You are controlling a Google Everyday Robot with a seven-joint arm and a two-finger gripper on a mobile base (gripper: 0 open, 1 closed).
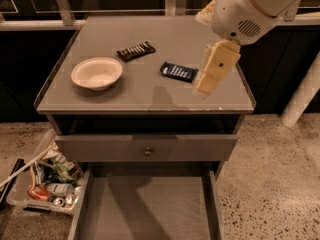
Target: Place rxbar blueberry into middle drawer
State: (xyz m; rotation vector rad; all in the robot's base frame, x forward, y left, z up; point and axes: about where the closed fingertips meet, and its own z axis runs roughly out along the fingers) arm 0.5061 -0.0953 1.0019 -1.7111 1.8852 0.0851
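Observation:
The rxbar blueberry [178, 72], a dark blue bar with white lettering, lies flat on the grey cabinet top [150, 96], right of centre. My gripper [206, 85] hangs from the cream arm just right of the bar, above the top and not touching it. The middle drawer [145, 209] is pulled out below, showing a bare flat grey floor and thin side walls.
A cream bowl [97, 73] sits on the left of the top. A black-wrapped bar [135, 50] lies behind it. A grey drawer front with a round knob [148, 151] is above the open drawer. A bin of cans and trash [47, 186] stands on the floor at left.

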